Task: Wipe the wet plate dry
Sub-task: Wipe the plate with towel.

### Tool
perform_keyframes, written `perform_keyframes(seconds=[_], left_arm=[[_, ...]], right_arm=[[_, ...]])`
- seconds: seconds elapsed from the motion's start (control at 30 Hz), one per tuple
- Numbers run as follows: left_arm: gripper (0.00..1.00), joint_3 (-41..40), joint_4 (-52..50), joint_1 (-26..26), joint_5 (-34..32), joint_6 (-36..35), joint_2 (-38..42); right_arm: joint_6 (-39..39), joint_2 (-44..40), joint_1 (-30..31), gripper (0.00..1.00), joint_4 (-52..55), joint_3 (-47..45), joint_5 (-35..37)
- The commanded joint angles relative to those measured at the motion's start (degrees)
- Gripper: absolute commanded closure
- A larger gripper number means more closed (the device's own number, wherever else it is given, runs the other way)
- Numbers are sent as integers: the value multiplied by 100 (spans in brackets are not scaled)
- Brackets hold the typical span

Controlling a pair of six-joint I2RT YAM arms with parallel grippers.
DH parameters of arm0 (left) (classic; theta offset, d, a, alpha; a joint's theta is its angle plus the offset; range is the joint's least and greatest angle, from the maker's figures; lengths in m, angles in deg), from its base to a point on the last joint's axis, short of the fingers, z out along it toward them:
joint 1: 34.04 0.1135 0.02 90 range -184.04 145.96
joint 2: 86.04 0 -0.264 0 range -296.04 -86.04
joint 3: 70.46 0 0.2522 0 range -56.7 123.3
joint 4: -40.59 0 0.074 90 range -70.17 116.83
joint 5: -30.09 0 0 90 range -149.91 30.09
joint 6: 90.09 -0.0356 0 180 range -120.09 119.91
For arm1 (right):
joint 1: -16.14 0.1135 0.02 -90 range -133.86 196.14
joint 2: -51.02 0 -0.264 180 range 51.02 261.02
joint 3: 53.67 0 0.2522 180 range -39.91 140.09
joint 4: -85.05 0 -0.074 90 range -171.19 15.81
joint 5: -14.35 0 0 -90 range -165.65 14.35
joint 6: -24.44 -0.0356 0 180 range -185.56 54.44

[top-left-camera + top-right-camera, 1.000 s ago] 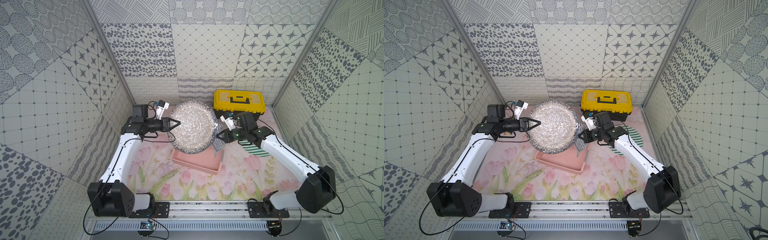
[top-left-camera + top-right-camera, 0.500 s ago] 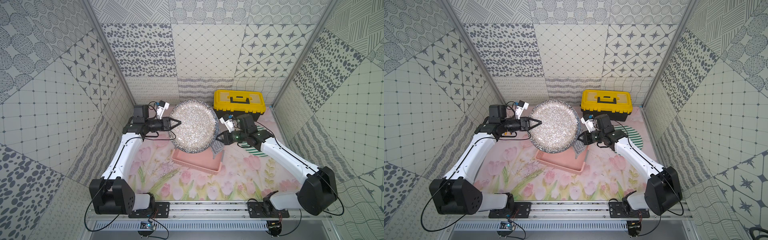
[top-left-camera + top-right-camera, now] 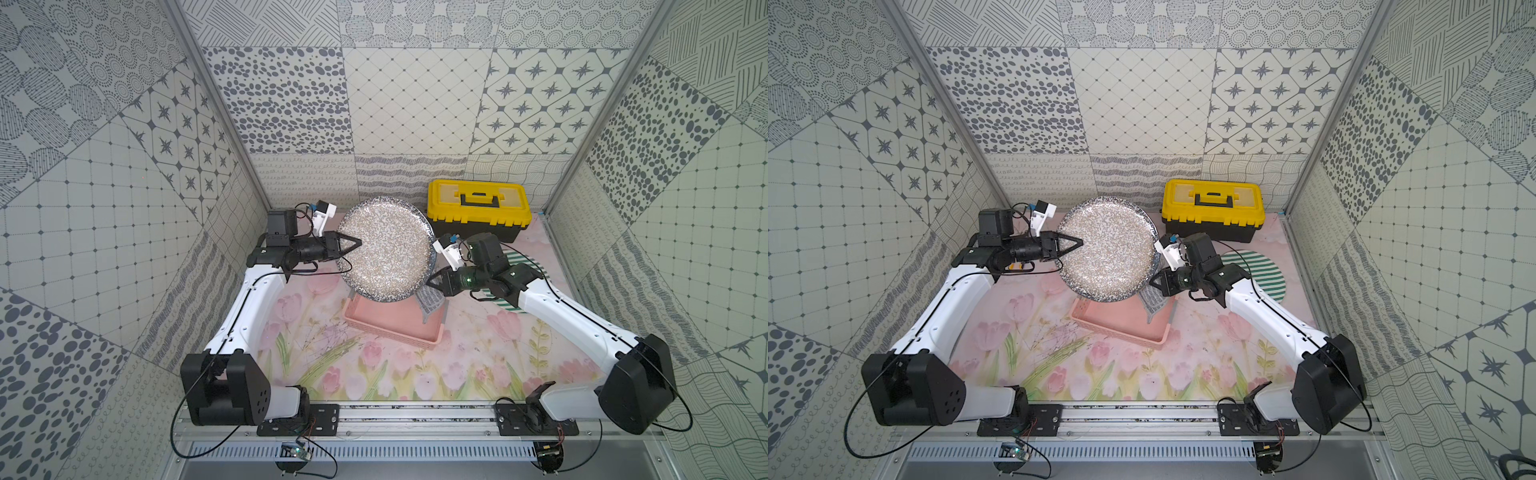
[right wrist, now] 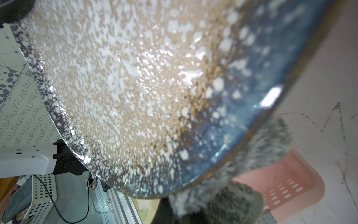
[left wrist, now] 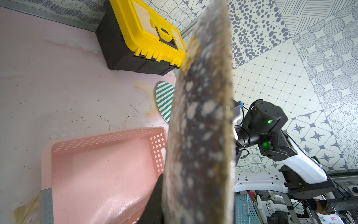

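Note:
A round speckled plate (image 3: 386, 249) (image 3: 1106, 249) hangs tilted above the pink basket, its beige-and-white face shining wet in the right wrist view (image 4: 135, 77). My left gripper (image 3: 351, 245) (image 3: 1073, 243) is shut on the plate's left rim, one finger over the face. The left wrist view shows the plate (image 5: 199, 135) edge-on. My right gripper (image 3: 434, 284) (image 3: 1156, 282) is shut on a grey fluffy cloth (image 3: 430, 301) (image 3: 1154, 305) (image 4: 232, 184). The cloth sits under the plate's lower right rim, against its underside, and the plate partly hides it.
A pink perforated basket (image 3: 390, 324) (image 3: 1117, 322) (image 5: 96, 164) stands on the floral mat under the plate. A yellow-and-black toolbox (image 3: 478, 208) (image 3: 1212, 208) sits at the back right. A green-striped round mat (image 3: 528, 266) (image 3: 1262, 270) lies behind the right arm.
My right gripper has slid with the cloth a little toward the front along the plate's right rim. The plate and the left gripper have barely moved.

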Motion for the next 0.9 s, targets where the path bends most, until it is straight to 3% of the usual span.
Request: perform_keyframes(seconds=[0.0, 0.6, 0.87], left_arm=[[100, 31, 1032, 7, 1184, 340, 83], [100, -118, 905, 1, 978, 572, 150], [100, -136, 799, -6, 1029, 585, 161]], right_arm=[[197, 79, 223, 100, -428, 251, 159], [300, 169, 1281, 100, -995, 386, 1116], [520, 402, 1788, 100, -1010, 694, 1909]])
